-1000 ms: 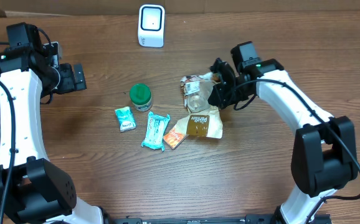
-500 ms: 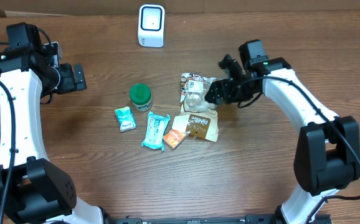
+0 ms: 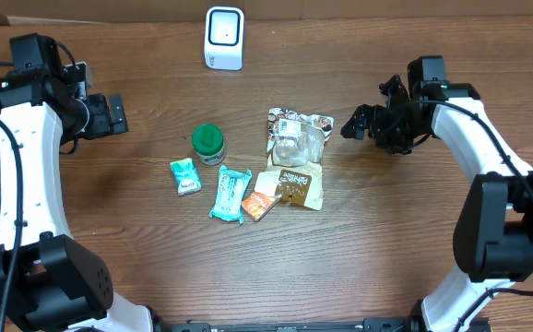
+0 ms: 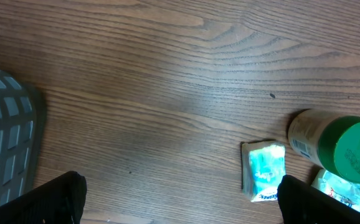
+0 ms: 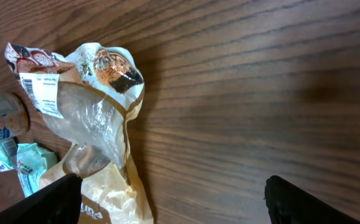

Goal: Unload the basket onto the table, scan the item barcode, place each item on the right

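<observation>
The snack bag (image 3: pixel 296 143) lies mid-surface, likely light, crinkly and slippery; its sealed top edge beside the white label (image 5: pixel 43 93) seems the firmest hold. Both the right gripper (image 3: pixel 357 120) and left gripper (image 3: pixel 119 115) stand wide, empty.

Even light from above; soft shadows on the table (image 3: pixel 156 277); wrist shots slightly blurry; faint glare on the plastic bag (image 5: pixel 86 118).
</observation>
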